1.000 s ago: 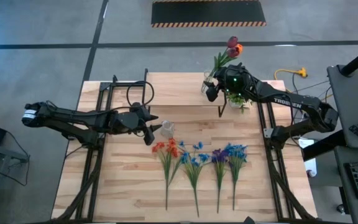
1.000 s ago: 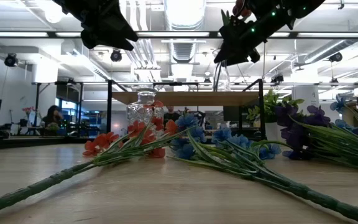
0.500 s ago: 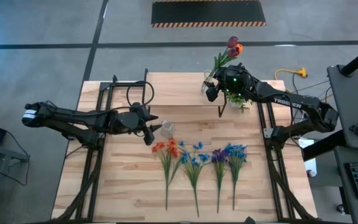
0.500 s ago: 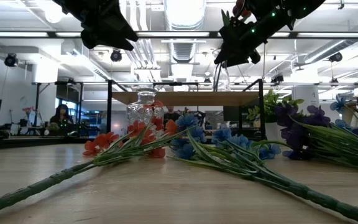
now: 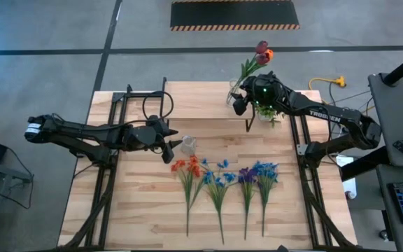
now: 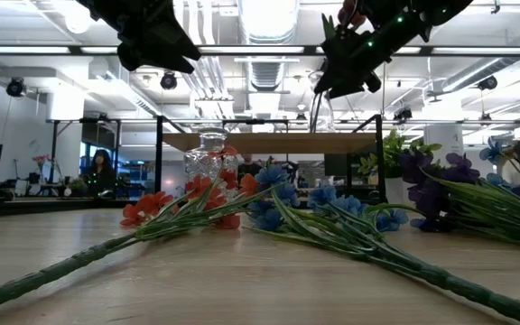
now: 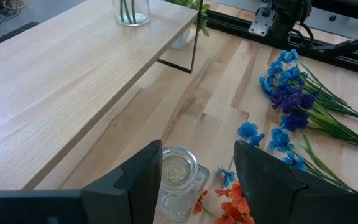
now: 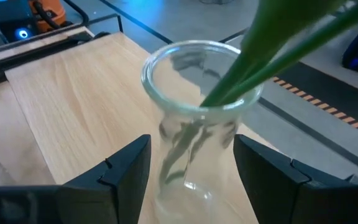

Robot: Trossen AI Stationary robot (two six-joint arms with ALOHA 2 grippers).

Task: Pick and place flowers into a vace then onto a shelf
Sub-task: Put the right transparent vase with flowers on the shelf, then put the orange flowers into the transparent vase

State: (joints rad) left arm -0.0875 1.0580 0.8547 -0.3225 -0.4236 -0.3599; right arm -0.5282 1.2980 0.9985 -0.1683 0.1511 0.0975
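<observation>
A clear glass vase stands on the shelf at the far side, with three flowers, two dark red and one orange, leaning out of it on green stems. My right gripper is open at rim height, a finger on each side of this vase. Several more flowers lie on the tabletop, stems toward the near edge: orange-red, blue, purple, blue. A small empty glass vase stands on the table. My left gripper hangs open above and just left of it. My right gripper comes at the vase's upper part slanting down from the table's right side. The glass shows in the gap between the two fingers. Whether either finger touches it, I cannot tell. The vase stands upright on the shelf.
A small leafy potted plant sits by the shelf's right leg under my right arm. Black frame rails run along both table sides. Bare wood lies near the front edge, below the stems. A person shows in the room behind.
</observation>
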